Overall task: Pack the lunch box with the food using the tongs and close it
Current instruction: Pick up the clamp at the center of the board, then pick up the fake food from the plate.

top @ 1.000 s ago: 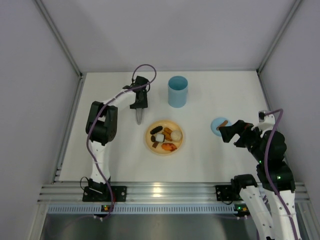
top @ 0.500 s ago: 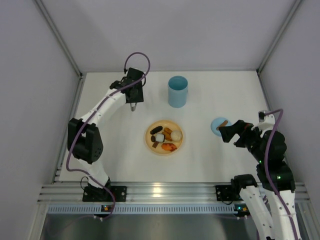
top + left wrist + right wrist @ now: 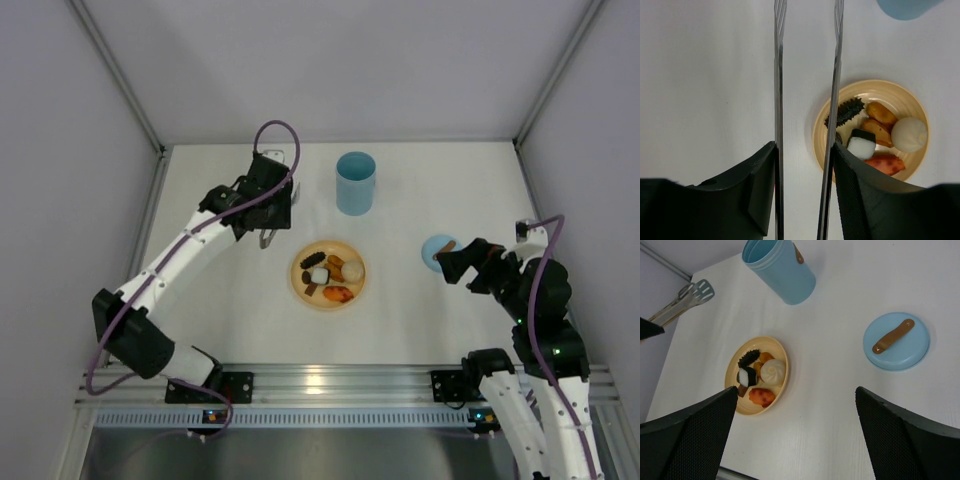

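Note:
My left gripper (image 3: 266, 212) (image 3: 805, 150) is shut on the tongs (image 3: 778, 100), one silver arm against each finger pad. The tongs' tips (image 3: 268, 240) point past the yellow plate (image 3: 296, 286) toward the back and hang just left of the lunch box. On the plate lies the food (image 3: 328, 272): a dark ridged piece (image 3: 845, 112), a white bun (image 3: 909, 134), a black-banded white piece (image 3: 861, 145), tan and orange-red pieces. The lunch box (image 3: 355, 182) (image 3: 780, 270) stands upright and uncovered behind the plate. My right gripper (image 3: 450, 262) (image 3: 796, 390) is open, holding nothing.
A flat light-blue lid (image 3: 438, 252) (image 3: 896, 341) with a brown tab lies on the table right of the plate, just by my right gripper. White walls close in the table on the left, back and right.
The left arm has swung out, its elbow dropping toward the lower left, while the gripper and tongs stayed left of the lunch box. The right arm has not moved.

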You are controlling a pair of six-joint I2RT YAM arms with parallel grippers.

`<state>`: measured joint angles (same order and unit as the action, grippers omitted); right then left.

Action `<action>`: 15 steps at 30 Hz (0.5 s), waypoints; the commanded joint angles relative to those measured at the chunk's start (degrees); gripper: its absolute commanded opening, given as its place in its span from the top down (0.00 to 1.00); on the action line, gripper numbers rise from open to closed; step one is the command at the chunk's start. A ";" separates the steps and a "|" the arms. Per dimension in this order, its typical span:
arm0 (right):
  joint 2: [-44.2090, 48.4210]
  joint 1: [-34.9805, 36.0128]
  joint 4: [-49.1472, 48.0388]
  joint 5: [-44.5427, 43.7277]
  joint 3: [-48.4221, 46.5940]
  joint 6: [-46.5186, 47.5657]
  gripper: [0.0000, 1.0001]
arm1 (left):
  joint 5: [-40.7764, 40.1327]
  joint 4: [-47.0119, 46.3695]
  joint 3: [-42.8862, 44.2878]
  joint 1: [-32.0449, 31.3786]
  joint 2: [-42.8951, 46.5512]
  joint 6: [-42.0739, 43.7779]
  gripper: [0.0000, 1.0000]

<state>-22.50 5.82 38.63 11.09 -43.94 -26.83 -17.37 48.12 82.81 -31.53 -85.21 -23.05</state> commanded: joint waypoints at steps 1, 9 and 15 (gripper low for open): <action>-0.52 -0.81 -1.81 0.42 -0.97 -0.24 0.00 | 2.77 3.03 -1.41 -0.73 7.14 0.37 0.49; -1.05 -0.73 -2.16 -0.19 -1.14 -0.15 0.01 | 5.85 7.25 -9.67 -8.36 13.92 0.64 0.49; -1.40 -0.82 -2.16 -0.11 -1.32 -0.24 0.01 | 6.20 6.73 -16.17 -14.43 17.88 -2.61 0.48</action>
<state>-23.35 5.82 38.61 11.03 -43.94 -26.81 -11.64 54.96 68.73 -44.10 -70.48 -23.62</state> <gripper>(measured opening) 0.993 0.525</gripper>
